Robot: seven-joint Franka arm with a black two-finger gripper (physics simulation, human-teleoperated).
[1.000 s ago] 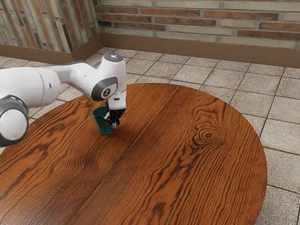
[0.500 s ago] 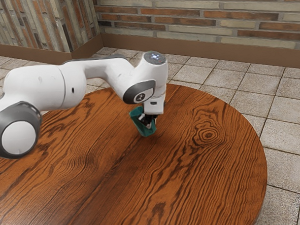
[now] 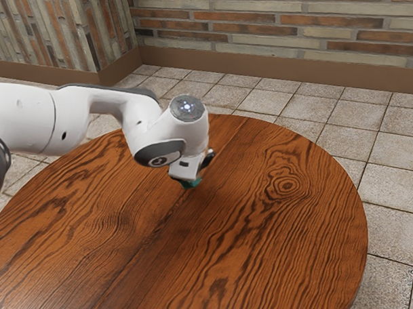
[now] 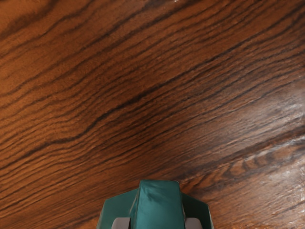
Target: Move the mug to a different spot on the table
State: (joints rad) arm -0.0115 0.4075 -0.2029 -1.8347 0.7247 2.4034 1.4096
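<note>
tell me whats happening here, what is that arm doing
A white robot arm reaches over a round wooden table. Its claw grips a teal mug, tucked under the hand and low over the wood near the table's middle. Whether the mug touches the surface cannot be told. It is meant for another spot on the table and is not yet let go.

Simulated room, brick walls [image 3: 270, 30], tiled floor [image 3: 391, 182], round wooden table [image 3: 264, 247]
</note>
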